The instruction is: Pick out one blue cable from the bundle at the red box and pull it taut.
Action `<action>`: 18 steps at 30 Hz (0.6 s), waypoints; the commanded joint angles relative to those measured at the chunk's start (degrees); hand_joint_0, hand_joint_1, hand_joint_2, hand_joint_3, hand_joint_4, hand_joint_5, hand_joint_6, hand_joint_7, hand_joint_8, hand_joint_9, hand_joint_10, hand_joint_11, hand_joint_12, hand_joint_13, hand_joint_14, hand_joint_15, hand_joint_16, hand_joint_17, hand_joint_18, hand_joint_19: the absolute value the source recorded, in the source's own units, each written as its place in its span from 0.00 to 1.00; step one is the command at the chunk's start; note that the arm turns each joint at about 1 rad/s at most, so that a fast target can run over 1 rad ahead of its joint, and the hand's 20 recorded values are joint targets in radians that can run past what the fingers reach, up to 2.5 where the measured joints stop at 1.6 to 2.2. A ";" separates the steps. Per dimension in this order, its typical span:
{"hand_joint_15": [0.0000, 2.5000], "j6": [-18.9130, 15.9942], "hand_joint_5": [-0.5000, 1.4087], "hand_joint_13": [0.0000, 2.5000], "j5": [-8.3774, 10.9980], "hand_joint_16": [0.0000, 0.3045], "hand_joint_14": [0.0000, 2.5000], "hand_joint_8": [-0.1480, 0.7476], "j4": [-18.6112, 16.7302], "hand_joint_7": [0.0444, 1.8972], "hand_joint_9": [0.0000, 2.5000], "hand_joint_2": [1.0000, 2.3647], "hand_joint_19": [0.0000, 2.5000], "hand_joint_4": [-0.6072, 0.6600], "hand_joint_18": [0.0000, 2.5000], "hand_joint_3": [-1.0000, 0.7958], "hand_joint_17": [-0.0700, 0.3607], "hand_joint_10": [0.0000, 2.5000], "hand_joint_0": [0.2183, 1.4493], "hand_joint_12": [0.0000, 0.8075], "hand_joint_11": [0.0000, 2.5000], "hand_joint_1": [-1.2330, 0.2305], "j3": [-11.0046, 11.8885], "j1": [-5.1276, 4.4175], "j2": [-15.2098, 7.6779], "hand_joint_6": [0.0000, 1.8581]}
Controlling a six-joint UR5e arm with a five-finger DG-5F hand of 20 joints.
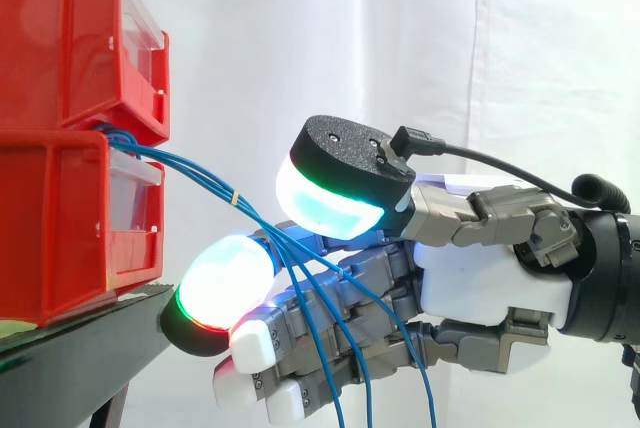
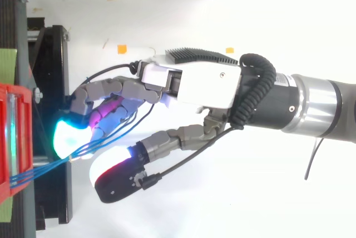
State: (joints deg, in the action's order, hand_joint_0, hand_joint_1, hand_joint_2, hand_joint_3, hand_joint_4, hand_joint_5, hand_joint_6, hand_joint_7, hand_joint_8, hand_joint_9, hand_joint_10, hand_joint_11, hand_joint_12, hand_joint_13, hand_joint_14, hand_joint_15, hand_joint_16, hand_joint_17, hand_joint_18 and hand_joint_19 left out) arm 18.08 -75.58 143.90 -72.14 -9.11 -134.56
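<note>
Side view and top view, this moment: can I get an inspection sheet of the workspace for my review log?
Surface: black stand under the bins.
Job's things: two red bins, stacked.
Clutter: orange tape marks on the white ground; green patch by the stand.
Hand: hand open, its glowing pads on either side of the cables with a gap between them.
Cables: blue cables come out between the bins, bound by a pale tie, run slack through the hand and hang below it; none singled out.
Surroundings: white curtain behind.
</note>
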 commanded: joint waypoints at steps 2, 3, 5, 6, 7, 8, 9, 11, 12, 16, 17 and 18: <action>0.13 -0.33 0.21 0.29 -0.09 0.15 0.01 0.47 -0.11 0.57 0.37 0.01 0.23 0.66 0.21 0.33 0.40 0.00 0.32 0.45 0.12 0.41 -0.02 -0.03 0.00 0.27; 0.13 -0.50 0.21 0.30 -0.09 0.15 0.01 0.47 -0.20 0.58 0.37 0.01 0.23 0.66 0.21 0.33 0.40 0.00 0.32 0.45 0.12 0.41 0.07 -0.03 0.00 0.27; 0.13 -0.68 0.21 0.30 -0.09 0.15 0.01 0.47 -0.29 0.59 0.37 0.01 0.23 0.66 0.21 0.33 0.40 0.00 0.33 0.46 0.12 0.41 -0.02 -0.03 0.00 0.27; 0.13 -0.77 0.21 0.30 -0.09 0.15 0.01 0.48 -0.29 0.59 0.37 0.01 0.23 0.66 0.21 0.33 0.40 0.00 0.33 0.46 0.13 0.41 0.07 -0.03 0.00 0.27; 0.13 -1.03 0.21 0.30 -0.09 0.15 0.01 0.47 -0.29 0.59 0.37 0.01 0.23 0.66 0.21 0.33 0.40 0.00 0.33 0.45 0.12 0.41 0.07 -0.03 0.00 0.27; 0.13 -1.21 0.21 0.30 -0.09 0.15 0.01 0.47 -0.29 0.59 0.37 0.01 0.23 0.65 0.21 0.33 0.40 0.00 0.33 0.46 0.13 0.41 -0.02 -0.03 0.00 0.27; 0.14 -1.30 0.21 0.30 0.08 0.15 0.01 0.47 -0.29 0.59 0.37 0.01 0.23 0.66 0.21 0.33 0.40 0.00 0.33 0.45 0.13 0.41 0.07 -0.03 0.00 0.27; 0.14 -1.65 0.21 0.30 0.08 0.15 0.01 0.47 -0.29 0.61 0.37 0.01 0.23 0.65 0.21 0.34 0.40 0.00 0.33 0.46 0.13 0.40 0.24 -0.03 0.00 0.27; 0.14 -2.00 0.21 0.30 0.08 0.15 0.01 0.48 -0.20 0.62 0.37 0.01 0.23 0.64 0.21 0.34 0.40 0.00 0.33 0.46 0.13 0.41 0.60 -0.03 0.00 0.27; 0.14 -3.14 0.21 0.30 0.44 0.15 0.01 0.47 -0.11 0.63 0.38 0.01 0.23 0.63 0.22 0.36 0.40 0.01 0.34 0.46 0.14 0.41 0.77 -0.03 0.00 0.27; 0.14 -3.40 0.21 0.30 0.52 0.15 0.01 0.48 -0.11 0.63 0.38 0.01 0.23 0.63 0.22 0.37 0.40 0.01 0.35 0.46 0.14 0.41 0.77 -0.03 0.00 0.27; 0.14 -3.67 0.21 0.30 0.61 0.15 0.01 0.47 -0.11 0.64 0.38 0.01 0.23 0.63 0.22 0.37 0.40 0.01 0.35 0.46 0.14 0.41 0.77 -0.03 0.00 0.27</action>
State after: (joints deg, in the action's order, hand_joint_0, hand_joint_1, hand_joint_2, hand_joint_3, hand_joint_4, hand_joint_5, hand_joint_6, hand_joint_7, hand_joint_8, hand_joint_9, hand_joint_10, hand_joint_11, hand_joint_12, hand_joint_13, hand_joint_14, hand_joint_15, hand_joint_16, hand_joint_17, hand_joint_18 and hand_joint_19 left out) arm 15.28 -75.25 143.76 -71.46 -9.14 -134.55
